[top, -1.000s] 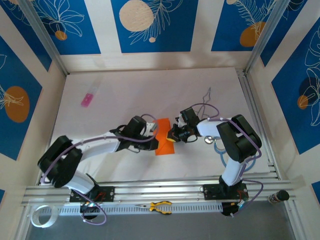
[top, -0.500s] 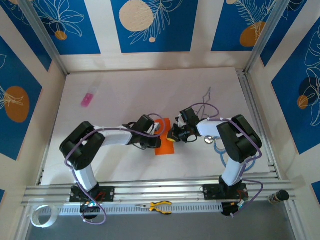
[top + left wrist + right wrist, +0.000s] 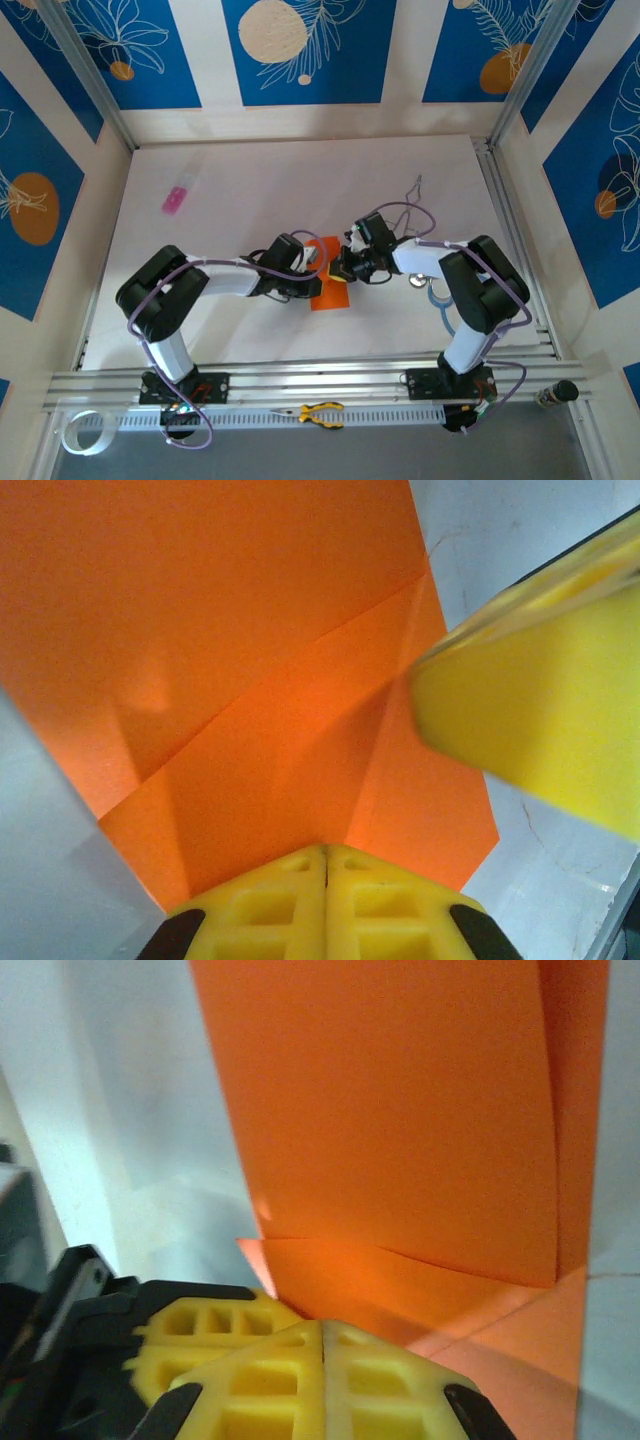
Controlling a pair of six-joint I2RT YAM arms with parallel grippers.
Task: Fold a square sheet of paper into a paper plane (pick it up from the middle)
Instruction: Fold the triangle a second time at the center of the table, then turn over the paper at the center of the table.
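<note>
The square sheet of paper (image 3: 329, 290), already creased into a narrower strip, lies mid-table (image 3: 250, 180), its long axis running away from the arm bases with a slight tilt; the left gripper (image 3: 313, 274) bears on its left edge and the right gripper (image 3: 346, 268) on its right edge, so the strip lies between them, about equally near both; each pair of fingers is pressed together, apparently pinning rather than clamping.
</note>
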